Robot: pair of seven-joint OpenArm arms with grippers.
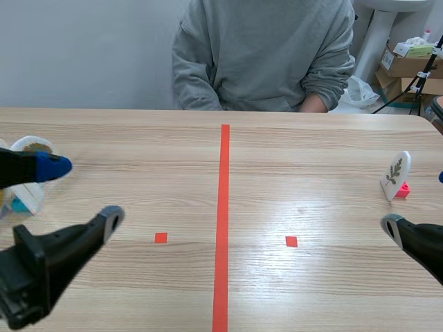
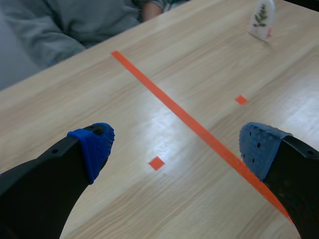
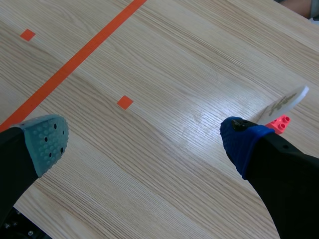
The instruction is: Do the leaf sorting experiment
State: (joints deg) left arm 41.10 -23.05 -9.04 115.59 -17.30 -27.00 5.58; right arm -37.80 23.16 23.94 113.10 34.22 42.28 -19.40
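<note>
A white card with a green leaf picture (image 1: pixel 396 173) stands upright in a pink brick (image 1: pixel 402 189) at the table's right side. It also shows far ahead of my left gripper (image 2: pixel 261 18) and just beyond the right gripper's blue fingertip (image 3: pixel 285 101). Other leaf cards (image 1: pixel 32 146) sit in a clear holder at the far left, partly hidden behind my left gripper (image 1: pixel 82 192). That gripper (image 2: pixel 177 149) is open over bare wood with nothing between its fingers. My right gripper (image 1: pixel 417 204) (image 3: pixel 144 142) is open too, holding nothing, near the standing card.
A person in a grey sweatshirt (image 1: pixel 263 52) sits across the table. An orange-red tape line (image 1: pixel 224 221) runs down the table's middle, with a small square mark on each side. Cardboard boxes (image 1: pixel 408 66) stand beyond the far right corner.
</note>
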